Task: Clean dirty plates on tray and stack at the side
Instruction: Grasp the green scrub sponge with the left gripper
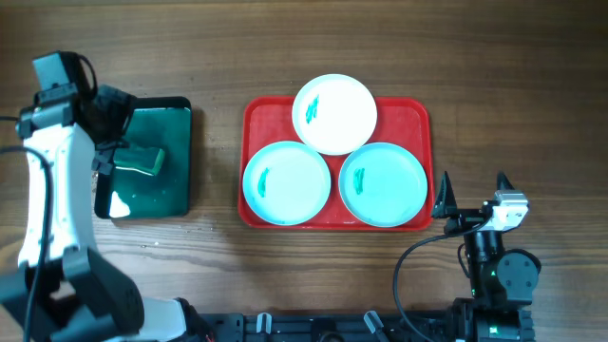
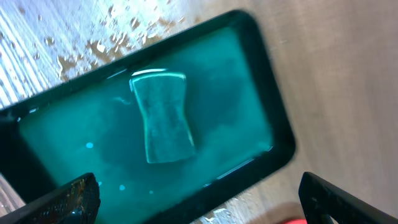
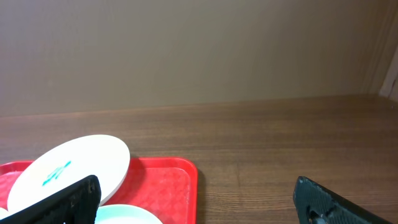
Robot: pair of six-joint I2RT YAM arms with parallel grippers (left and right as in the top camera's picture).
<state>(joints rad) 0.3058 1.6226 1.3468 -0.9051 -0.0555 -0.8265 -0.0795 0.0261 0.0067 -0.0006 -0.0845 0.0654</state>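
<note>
one white plate (image 1: 334,114) and two pale blue plates (image 1: 287,182) (image 1: 383,183) are counted, three in all. one teal smear (image 1: 312,111) is seen on each. one red tray (image 1: 418,114), one dark green tray (image 1: 152,195) and one sponge (image 1: 142,160) are counted.

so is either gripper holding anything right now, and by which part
Nothing is held. The left gripper stands open over the dark green rectangular tray, clear of its green sponge; the right gripper stands open and empty beside the red rectangular plastic tray.
</note>
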